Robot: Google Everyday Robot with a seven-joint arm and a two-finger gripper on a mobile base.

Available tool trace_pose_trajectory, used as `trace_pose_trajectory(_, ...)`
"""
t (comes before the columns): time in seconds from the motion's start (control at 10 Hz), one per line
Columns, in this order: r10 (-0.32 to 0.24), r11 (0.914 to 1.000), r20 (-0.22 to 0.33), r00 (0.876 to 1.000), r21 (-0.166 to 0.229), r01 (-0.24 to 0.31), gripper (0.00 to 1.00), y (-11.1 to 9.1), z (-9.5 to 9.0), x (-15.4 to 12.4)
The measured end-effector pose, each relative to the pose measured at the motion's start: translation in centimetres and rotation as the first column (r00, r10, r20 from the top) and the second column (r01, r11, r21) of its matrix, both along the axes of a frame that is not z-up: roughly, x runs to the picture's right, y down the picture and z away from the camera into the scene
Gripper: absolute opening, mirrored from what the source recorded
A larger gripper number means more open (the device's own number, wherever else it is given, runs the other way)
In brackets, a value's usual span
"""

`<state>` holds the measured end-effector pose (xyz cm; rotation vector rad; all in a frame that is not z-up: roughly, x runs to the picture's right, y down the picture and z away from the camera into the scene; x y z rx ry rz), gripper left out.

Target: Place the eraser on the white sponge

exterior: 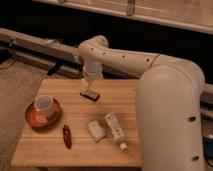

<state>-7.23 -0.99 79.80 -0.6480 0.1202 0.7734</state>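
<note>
The eraser (pixel 90 94), a small dark block with a reddish edge, lies on the wooden table (pixel 45 145) near its far edge. My gripper (pixel 88 85) hangs straight down well above it, at the end of the white arm (pixel 125 57) that reaches in from the right. The white sponge (pixel 96 129), a small off-white pad, lies nearer the front, below and slightly right of the eraser.
A white tube with a cap (pixel 115 131) lies right beside the sponge. A slim dark-red pepper-shaped object (pixel 66 136) lies to the sponge's left. A white cup (pixel 44 105) stands on a brown saucer (pixel 35 118) at the left edge.
</note>
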Motion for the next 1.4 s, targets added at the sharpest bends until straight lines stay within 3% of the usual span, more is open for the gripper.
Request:
trace_pose_trajectory(1.0,-0.002,1.0,-0.001,1.0,0.0,0.002,0.8,0.0,0.0,0.0)
trace_pose_trajectory(1.4,-0.133,0.9897,-0.079,0.988,0.042,0.137,0.8,-2.2,3.8,0.1)
